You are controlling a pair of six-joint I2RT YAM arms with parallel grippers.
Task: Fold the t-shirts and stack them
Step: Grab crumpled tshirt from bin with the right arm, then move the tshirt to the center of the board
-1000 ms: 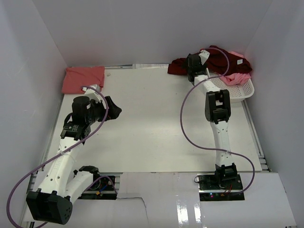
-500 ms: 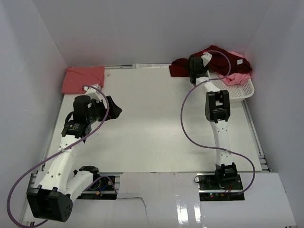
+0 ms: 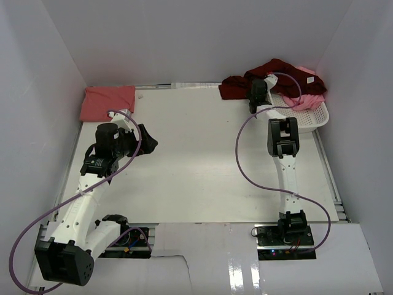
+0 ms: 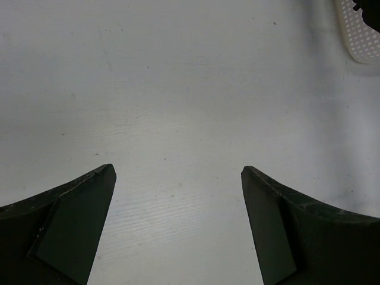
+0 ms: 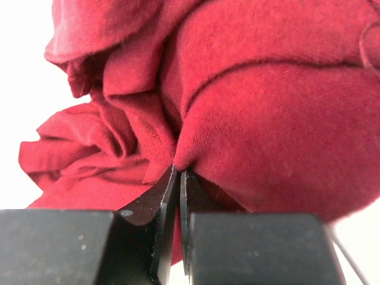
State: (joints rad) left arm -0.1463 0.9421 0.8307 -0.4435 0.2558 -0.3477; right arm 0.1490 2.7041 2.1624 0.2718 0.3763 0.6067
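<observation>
A crumpled dark maroon t-shirt (image 3: pixel 279 69) lies at the back right, partly over the white basket (image 3: pixel 314 117); in the right wrist view the maroon t-shirt (image 5: pixel 267 119) fills the picture. My right gripper (image 3: pixel 258 87) (image 5: pixel 180 172) is shut, pinching a fold of it at the fingertips. A lighter pink t-shirt (image 3: pixel 307 93) lies in the basket behind it. A salmon t-shirt (image 3: pixel 108 101) rests folded at the back left corner. My left gripper (image 3: pixel 147 140) (image 4: pixel 178 178) hovers open over bare table, holding nothing.
The basket's perforated corner (image 4: pixel 359 35) shows at the top right of the left wrist view. White walls enclose the table on three sides. Purple cables loop from both arms.
The right gripper went from open to shut on the maroon t-shirt and shifted slightly right toward the basket. The left arm has barely moved.
</observation>
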